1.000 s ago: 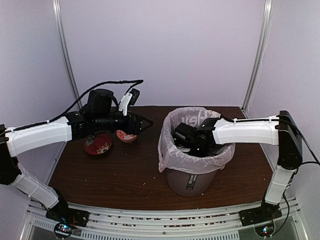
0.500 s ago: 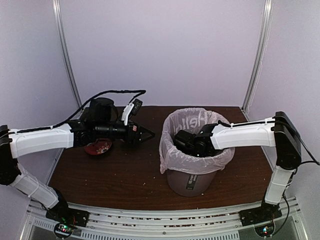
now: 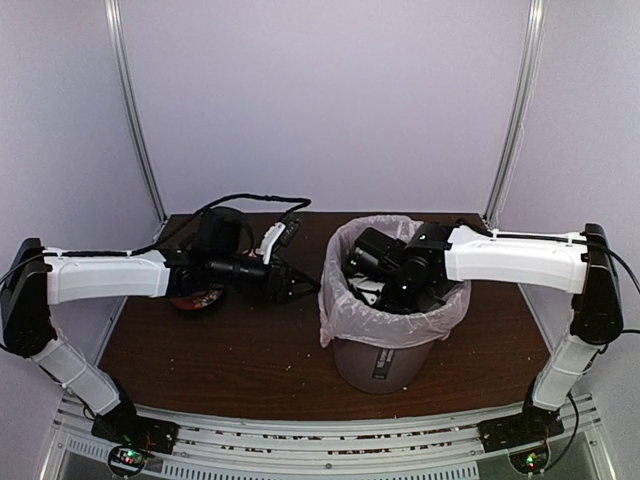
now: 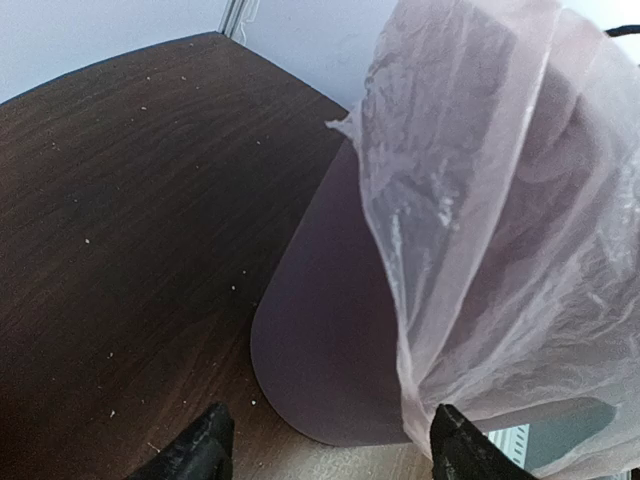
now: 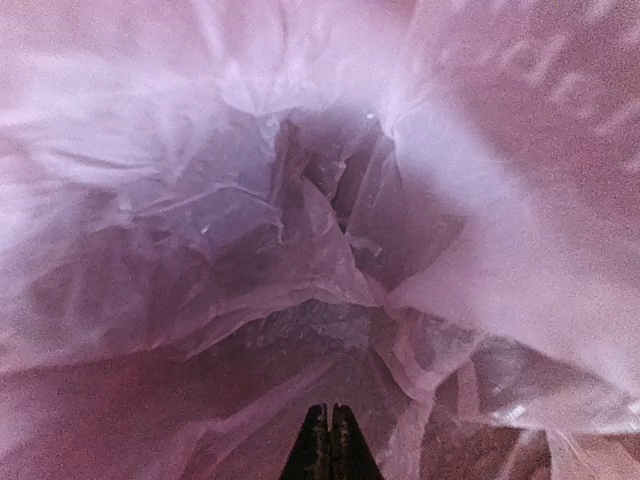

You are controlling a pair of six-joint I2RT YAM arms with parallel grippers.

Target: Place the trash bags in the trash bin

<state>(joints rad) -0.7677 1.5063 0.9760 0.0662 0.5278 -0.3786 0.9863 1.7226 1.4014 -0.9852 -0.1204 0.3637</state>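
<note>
The mauve-brown trash bin [image 3: 385,360] stands right of the table's middle. The translucent pinkish trash bag [image 3: 345,305] lines it, with its edge folded over the rim. My left gripper [image 3: 303,287] hovers open just left of the bin. In the left wrist view its fingertips [image 4: 205,448] straddle the bin wall [image 4: 330,330] and the hanging bag edge [image 4: 500,200] without touching either. My right arm [image 3: 500,258] reaches down into the bin from the right. Deep inside it my right gripper [image 5: 330,445] is shut and empty, surrounded by crumpled bag film [image 5: 250,230].
A red patterned bowl [image 3: 203,299] sits at the table's left, partly hidden behind my left arm. Black cables [image 3: 240,200] loop above that arm. Crumbs dot the dark wooden tabletop [image 3: 250,350]. White walls and metal poles enclose the back and sides.
My left arm has stretched rightward and lower, bringing its gripper close to the bin's left side. My right arm has shifted and its wrist has turned inside the bin.
</note>
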